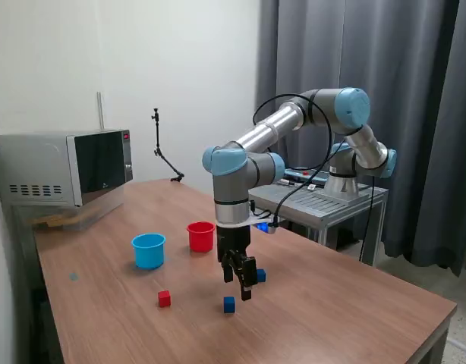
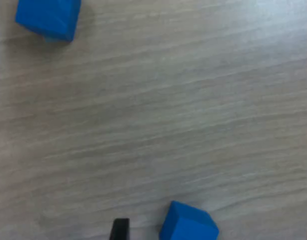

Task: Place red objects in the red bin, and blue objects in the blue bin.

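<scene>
My gripper (image 1: 238, 287) hangs low over the wooden table (image 1: 332, 311), open with its fingers wide apart. One dark blue cube (image 1: 229, 304) lies just in front of it, and a second blue cube (image 1: 260, 275) peeks out beside it on the exterior view's right. In the wrist view a blue cube (image 2: 188, 222) lies in the span of the gripper (image 2: 215, 231), nearer one dark fingertip (image 2: 120, 229); the other blue cube (image 2: 47, 19) lies farther off. A red cube (image 1: 164, 298) sits alone toward the exterior view's left. The red cup (image 1: 201, 236) and light blue cup (image 1: 149, 250) stand upright behind.
A microwave (image 1: 66, 167) stands at the table's far corner on the exterior view's left. A thin black stand (image 1: 163, 155) rises at the back edge. The arm's base sits on a grey metal cart (image 1: 324, 199) beyond the table, before dark curtains.
</scene>
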Robot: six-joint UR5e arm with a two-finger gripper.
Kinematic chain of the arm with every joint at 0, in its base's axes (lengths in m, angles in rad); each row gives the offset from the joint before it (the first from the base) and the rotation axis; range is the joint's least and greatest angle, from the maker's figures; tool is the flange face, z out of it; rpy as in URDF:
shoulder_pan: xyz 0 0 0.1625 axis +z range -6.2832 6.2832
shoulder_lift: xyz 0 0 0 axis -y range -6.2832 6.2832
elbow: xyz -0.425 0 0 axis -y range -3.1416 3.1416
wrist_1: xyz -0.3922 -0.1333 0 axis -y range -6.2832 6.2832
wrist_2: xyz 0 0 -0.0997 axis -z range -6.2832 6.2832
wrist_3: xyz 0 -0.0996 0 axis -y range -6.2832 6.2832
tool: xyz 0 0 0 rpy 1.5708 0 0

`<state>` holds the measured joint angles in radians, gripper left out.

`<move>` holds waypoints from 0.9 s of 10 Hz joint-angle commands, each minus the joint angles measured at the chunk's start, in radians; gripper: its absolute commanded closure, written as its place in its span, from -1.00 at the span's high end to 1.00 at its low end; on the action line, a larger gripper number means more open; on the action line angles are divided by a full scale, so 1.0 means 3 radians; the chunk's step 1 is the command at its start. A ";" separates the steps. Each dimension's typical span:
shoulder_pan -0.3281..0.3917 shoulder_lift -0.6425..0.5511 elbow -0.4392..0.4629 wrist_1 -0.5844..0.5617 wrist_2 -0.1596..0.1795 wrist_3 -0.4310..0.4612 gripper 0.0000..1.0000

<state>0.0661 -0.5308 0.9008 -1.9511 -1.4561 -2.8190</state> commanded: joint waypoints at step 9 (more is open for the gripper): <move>-0.0006 0.0169 -0.0078 -0.0006 0.0006 -0.0027 1.00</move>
<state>0.0644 -0.4884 0.8799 -1.9516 -1.4543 -2.8260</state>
